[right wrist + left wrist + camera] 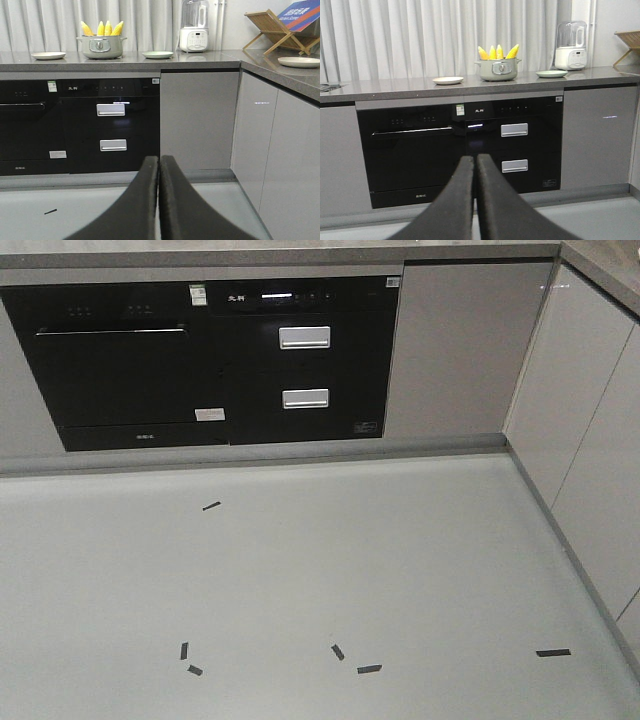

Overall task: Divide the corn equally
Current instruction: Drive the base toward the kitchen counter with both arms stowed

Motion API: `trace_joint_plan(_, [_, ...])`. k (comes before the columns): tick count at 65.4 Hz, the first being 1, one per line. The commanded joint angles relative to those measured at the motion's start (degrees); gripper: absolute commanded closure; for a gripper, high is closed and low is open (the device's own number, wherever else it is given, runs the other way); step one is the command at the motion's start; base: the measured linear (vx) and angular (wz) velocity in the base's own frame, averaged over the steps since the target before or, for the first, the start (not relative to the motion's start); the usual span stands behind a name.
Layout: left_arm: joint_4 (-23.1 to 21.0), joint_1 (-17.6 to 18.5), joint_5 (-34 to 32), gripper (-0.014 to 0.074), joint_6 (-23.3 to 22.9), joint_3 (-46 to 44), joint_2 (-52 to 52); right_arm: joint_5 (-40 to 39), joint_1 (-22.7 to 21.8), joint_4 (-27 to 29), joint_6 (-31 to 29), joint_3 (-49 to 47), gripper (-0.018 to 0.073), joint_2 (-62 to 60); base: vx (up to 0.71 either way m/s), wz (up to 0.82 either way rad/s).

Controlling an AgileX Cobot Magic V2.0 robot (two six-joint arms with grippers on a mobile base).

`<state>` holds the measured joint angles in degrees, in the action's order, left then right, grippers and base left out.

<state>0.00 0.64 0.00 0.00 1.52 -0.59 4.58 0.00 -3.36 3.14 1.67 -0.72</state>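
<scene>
Worktop (395, 90): long, grey, run above black appliance fronts (460, 145). Pot (496, 70): set on worktop, flanked by cream plate (447, 80) and green plate (551, 74). Corn (497, 52): 4 cobs stood tips-up in pot; none laid on plates yet. Left fingers (462, 200), right fingers (145, 200): pressed together, nothing held. Approach judged step in hand: worktop to be closed on squarely, fingers to be opened wide before descent, 1 cob to be gripped by exposed upper part, 2 per plate. Corn seen well apart from both fingers, higher, far ahead.
</scene>
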Motion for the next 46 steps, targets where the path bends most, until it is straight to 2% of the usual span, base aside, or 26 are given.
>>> trace_joint_plan(1, [-0.31, -0.03, -3.74, 0.0603, 0.0, 0.84, -1.0, -4.58, -0.31, -0.57, 0.04, 0.4, 0.057, -0.02, 0.07, -0.05])
trace_joint_plan(46, [-0.31, -0.03, -3.74, 0.0603, 0.0, 0.84, -1.0, -4.58, -0.31, -0.57, 0.04, 0.4, 0.057, -0.02, 0.07, -0.01])
